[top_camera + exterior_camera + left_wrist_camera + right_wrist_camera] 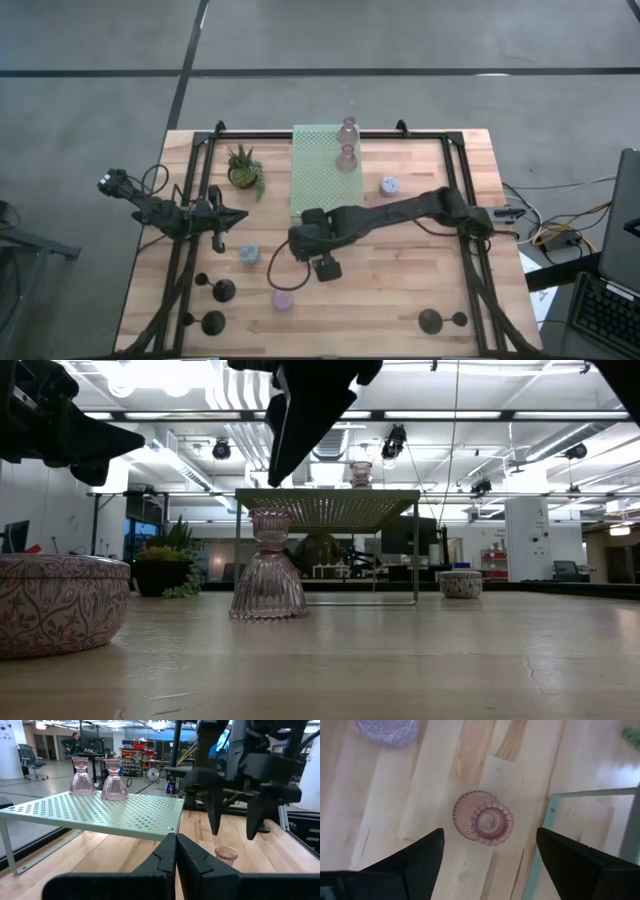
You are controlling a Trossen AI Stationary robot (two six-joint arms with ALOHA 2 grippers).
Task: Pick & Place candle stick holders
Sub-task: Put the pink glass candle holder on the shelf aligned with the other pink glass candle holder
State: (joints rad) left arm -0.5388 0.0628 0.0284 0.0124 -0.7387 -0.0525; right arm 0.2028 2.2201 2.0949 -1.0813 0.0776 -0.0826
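Lighting: we see even overhead light on the table (400, 290) in the high view, shadows soft and short. Low view: ceiling lamps (150, 375) blown out at upper left and centre; the arms above read as black silhouettes; the patterned holder (55, 603) at lower left is soft, out of focus. Right wrist view: glare whitens the wood at the right edge; the near fingers (415, 857) are blurred. Left wrist view: background slightly hazy.
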